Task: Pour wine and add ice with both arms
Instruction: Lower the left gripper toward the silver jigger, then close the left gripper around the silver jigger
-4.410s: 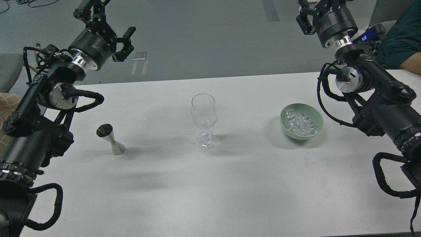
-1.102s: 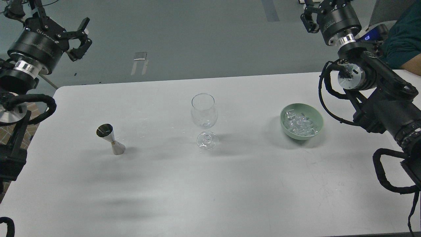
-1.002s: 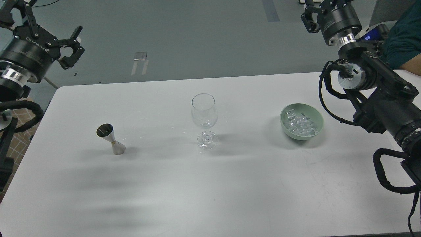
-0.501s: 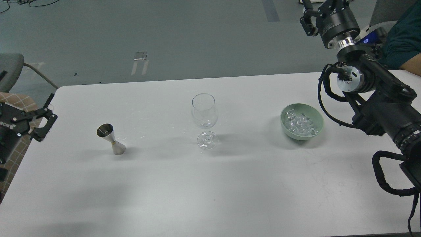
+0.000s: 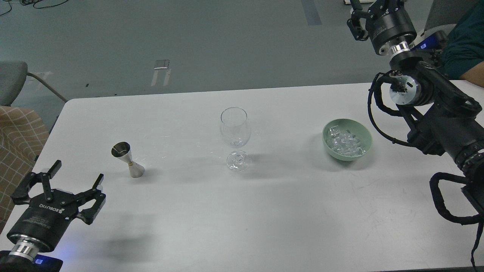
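Note:
A clear stemmed glass stands upright at the table's middle. A steel jigger stands to its left. I cannot make out the wine in the jigger or in the glass. A green bowl to the right holds several ice cubes. My left gripper is open and empty. It is low over the table's front left, its fingers pointing towards the jigger and well short of it. My right gripper is high at the top right, beyond the bowl. It is partly cut off by the view's edge, so its jaws are unclear.
The white table has its left edge just beside my left gripper. A grey chair and checked cloth lie left of the table. A person in a teal top sits at the far right corner.
My left arm has swung from high at the far left down to the table's front left, its gripper staying open. My right arm has barely moved. The glass, jigger and bowl have not moved.

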{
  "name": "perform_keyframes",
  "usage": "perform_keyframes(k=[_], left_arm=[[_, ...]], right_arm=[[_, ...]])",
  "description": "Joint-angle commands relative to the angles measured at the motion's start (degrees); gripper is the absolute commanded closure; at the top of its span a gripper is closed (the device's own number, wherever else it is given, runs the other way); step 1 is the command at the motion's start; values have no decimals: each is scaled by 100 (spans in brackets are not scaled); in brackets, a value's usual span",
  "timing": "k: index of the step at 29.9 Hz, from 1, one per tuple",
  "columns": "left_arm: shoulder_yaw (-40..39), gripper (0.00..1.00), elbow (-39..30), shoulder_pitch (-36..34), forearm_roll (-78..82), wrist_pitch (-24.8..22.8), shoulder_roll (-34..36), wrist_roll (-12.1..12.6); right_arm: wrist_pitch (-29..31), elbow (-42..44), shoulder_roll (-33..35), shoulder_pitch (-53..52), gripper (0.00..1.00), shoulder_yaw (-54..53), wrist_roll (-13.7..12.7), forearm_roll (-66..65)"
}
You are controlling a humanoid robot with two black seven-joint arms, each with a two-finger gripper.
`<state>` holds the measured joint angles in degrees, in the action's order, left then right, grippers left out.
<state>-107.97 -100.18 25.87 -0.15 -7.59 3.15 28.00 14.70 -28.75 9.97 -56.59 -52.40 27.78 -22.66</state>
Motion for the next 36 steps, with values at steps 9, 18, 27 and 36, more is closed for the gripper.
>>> perform_keyframes(k=[9,18,27,36], left_arm=[[645,3,473,-398,305,329,-218,-22],[777,3,1421,-1215,314,557,-315,-339],[768,2,1844,-1470,305,540,-315,-488],[724,2,2319,-1962,305,540,-315,-497]], right_arm=[[-29,-8,172,7,0,186,-9,7],[-47,18,172,16,0,212,-18,7],[-55,18,172,16,0,362,-18,7],[-55,27,172,16,0,362,-18,7]])
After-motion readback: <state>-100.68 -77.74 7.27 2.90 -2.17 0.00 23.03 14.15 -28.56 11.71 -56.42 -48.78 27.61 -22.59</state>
